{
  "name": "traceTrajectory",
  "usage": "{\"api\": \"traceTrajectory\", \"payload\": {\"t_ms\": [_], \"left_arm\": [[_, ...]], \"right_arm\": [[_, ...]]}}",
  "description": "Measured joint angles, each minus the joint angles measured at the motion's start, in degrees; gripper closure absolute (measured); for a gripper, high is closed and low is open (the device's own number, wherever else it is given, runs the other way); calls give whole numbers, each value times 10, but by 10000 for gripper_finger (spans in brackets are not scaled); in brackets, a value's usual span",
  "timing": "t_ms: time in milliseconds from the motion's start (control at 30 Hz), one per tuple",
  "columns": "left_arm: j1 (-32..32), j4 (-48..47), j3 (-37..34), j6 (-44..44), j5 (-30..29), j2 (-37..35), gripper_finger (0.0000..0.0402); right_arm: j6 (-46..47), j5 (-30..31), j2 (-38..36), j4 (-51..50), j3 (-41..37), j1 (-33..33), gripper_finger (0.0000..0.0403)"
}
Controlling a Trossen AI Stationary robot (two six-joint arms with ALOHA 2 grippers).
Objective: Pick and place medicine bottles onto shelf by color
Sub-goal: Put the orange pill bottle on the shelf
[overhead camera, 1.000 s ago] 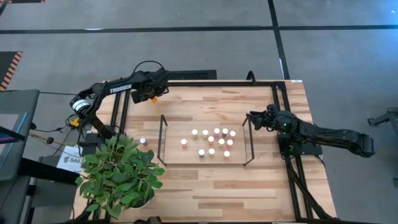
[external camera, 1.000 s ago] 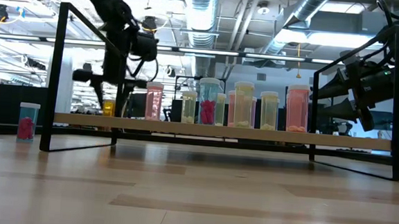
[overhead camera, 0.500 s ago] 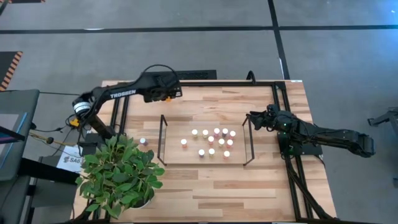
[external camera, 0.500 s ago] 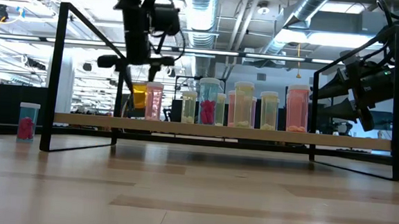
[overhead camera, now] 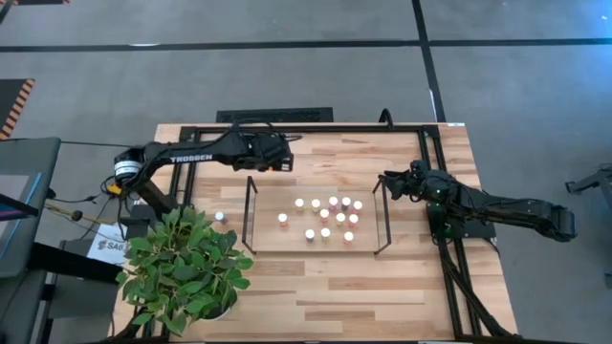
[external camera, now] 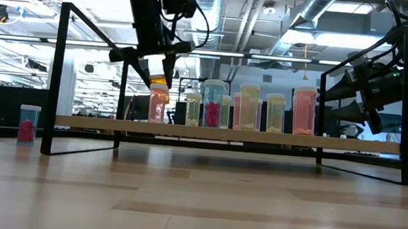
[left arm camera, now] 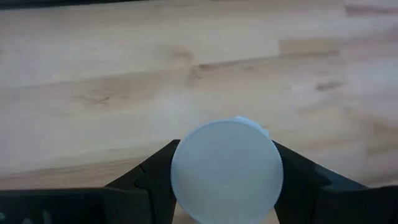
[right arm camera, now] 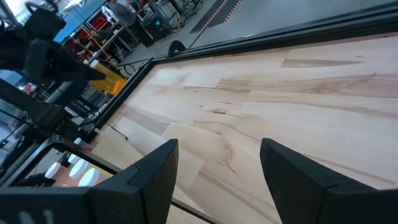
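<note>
One orange bottle (external camera: 161,72) is gripped upright by its white cap (left arm camera: 226,171) in the left end effector (overhead camera: 278,161), which is held in the air just beyond the shelf's (overhead camera: 268,239) far left corner. From there the shelf lies toward the near side, where the other bottles (overhead camera: 325,218) stand. The right end effector (overhead camera: 390,182) waits open and empty, at the shelf's right wire end.

Left arm: stretched low across the far side, reaching toward the middle.
Left hand (overhead camera: 283,160): fingers clamped on a round white cap.
Right arm: folded at the right side.
Right hand (overhead camera: 388,181): fingers parted, holding nothing.
</note>
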Motion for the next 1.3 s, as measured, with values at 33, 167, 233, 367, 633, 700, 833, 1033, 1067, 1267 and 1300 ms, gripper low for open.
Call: {"api": "traceTrajectory", "payload": {"t_ms": [33,167,233,367,633,700,833,1033,1067,1267,1300], "left_arm": [[-4,1,0,11,1,0,217],[-14,1,0,58,14,0,217],[-18,-1,0,81,33,0,218],[-32,-1,0,136,51,0,214],[-70,23,0,245,52,6,211],[-80,25,0,267,50,6,211],[-94,26,-1,292,46,15,210],[-100,27,0,292,85,34,209],[-100,26,0,291,98,37,209],[-100,22,0,284,136,52,209],[-101,22,0,279,139,51,209]], "right_arm": [[0,0,0,0,0,0,154],[0,0,0,0,0,0,154],[0,0,0,0,0,0,154],[0,0,0,0,0,0,154],[0,0,0,0,0,0,154],[0,0,0,0,0,0,154],[0,0,0,0,0,0,154],[0,0,0,0,0,0,154],[0,0,0,0,0,0,154],[0,0,1,0,0,0,154],[0,0,1,0,0,0,154]]}}
